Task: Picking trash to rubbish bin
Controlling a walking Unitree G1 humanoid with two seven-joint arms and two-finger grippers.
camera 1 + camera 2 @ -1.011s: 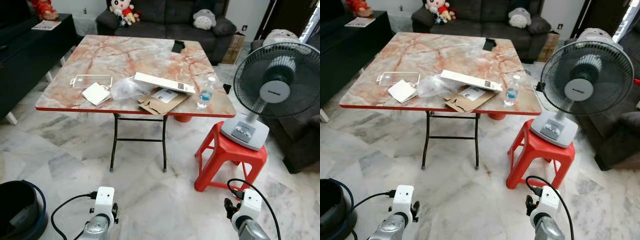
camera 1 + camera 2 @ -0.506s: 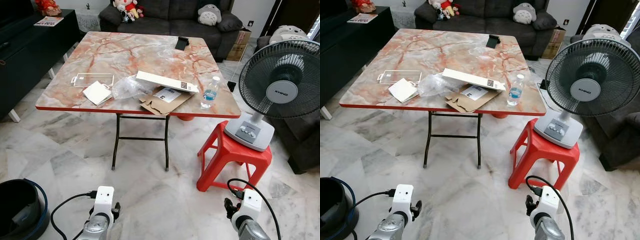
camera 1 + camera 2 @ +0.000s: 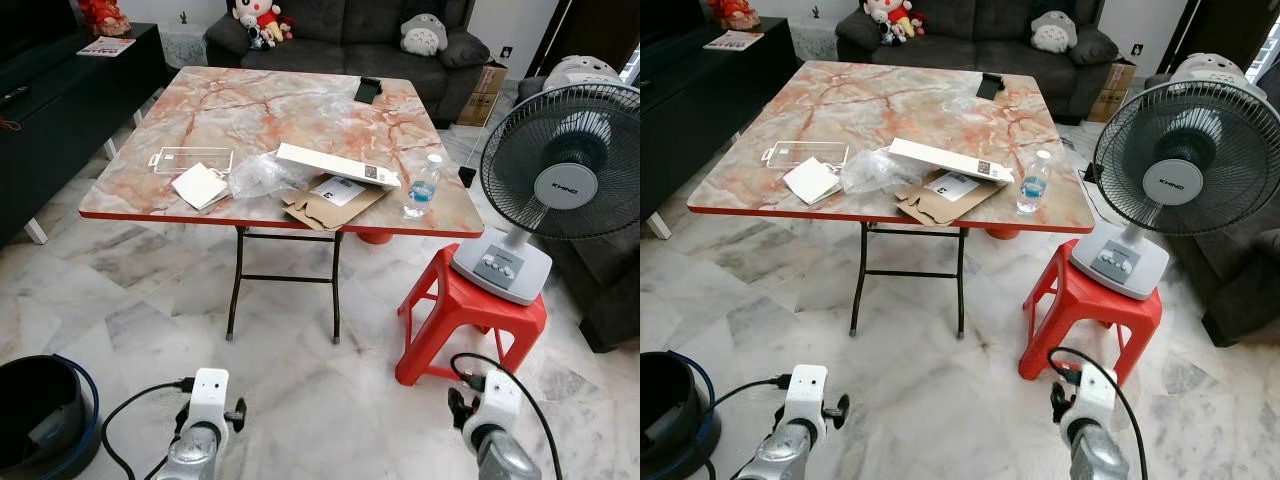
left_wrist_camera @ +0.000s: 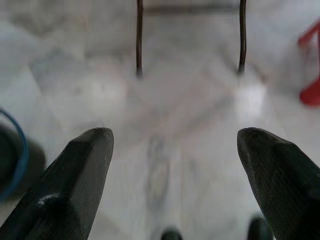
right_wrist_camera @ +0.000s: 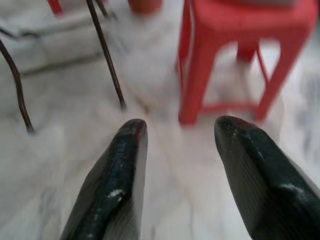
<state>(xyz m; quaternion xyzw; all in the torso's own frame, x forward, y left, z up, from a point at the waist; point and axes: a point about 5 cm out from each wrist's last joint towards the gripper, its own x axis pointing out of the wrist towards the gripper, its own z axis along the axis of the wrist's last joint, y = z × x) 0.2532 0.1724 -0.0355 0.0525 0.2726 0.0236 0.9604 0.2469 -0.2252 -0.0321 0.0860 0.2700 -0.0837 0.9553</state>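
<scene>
Left gripper and right gripper, fingers spread and holding nothing, low over floor; trash — cardboard, plastic wrap, bottle — on marble table well ahead of both; rubbish bin beside left gripper.

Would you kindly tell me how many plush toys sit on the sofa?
At least 3: a doll with smaller plush toys beside it at the sofa's left end and a grey toy towards its right. Others may be cropped.

The fan hub reads "KHIND".
</scene>
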